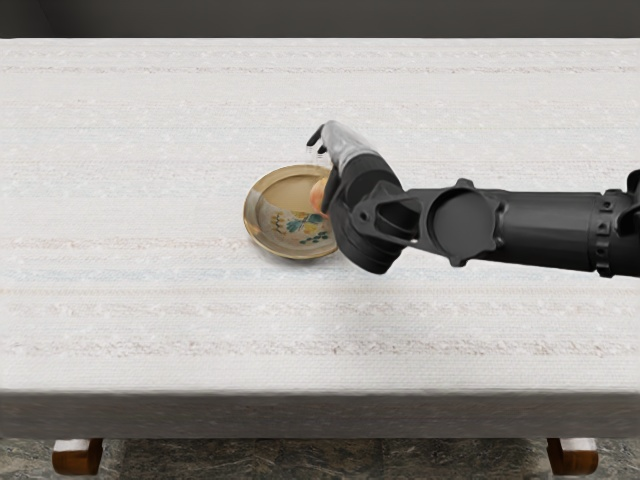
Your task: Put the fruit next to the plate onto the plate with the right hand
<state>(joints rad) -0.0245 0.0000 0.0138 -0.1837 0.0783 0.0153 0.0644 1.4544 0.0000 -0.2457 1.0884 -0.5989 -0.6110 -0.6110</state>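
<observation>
A gold-rimmed plate (278, 212) with a painted flower pattern lies near the middle of the table. My right hand (335, 165) reaches in from the right and hovers over the plate's right side. Its fingers curl around a small orange fruit (318, 195), of which only a sliver shows under the palm, above the plate's right part. I cannot tell whether the fruit touches the plate. The dark forearm (520, 230) hides the plate's right rim.
The table (150, 300) has a pale woven cloth surface, with its front edge near the bottom of the view. Two wooden feet (77, 455) show below it.
</observation>
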